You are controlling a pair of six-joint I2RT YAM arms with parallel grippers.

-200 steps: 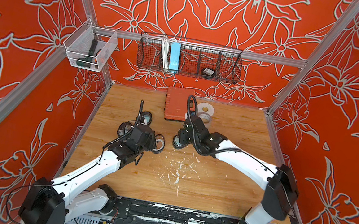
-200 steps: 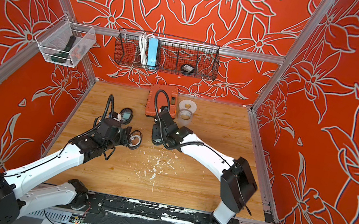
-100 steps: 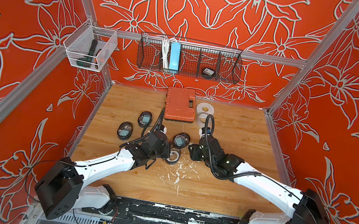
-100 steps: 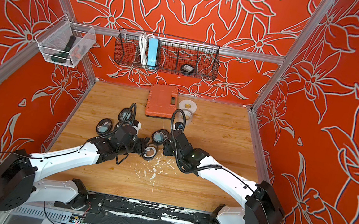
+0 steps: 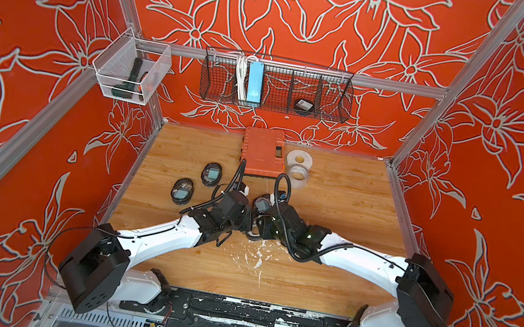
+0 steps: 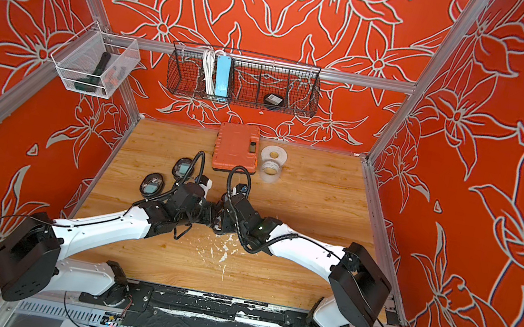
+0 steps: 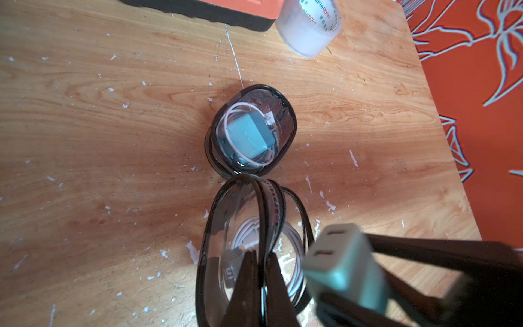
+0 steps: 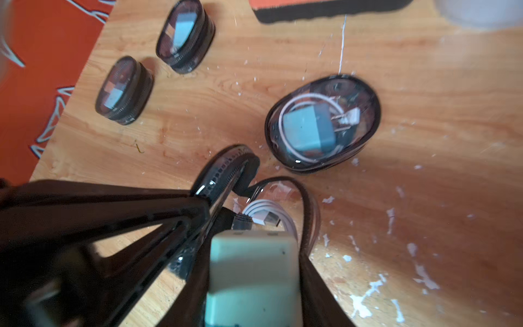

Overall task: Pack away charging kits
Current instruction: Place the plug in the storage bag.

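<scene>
Wood table [image 5: 337, 203], red walls. 2 closed pouches [image 8: 124, 90] lie left. Left gripper [image 7: 261, 263] pinches open pouch [image 7: 226, 240] by its upright lid; it looks thin and floppy, so the rim is the best hold. Right gripper [image 8: 252, 246] clamps the plug [image 8: 252, 283], likely light and rigid, by its sides above the coiled cable [image 8: 266, 215] inside.

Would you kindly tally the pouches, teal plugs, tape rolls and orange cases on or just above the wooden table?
pouches: 4
teal plugs: 4
tape rolls: 2
orange case: 1
Total: 11
</scene>
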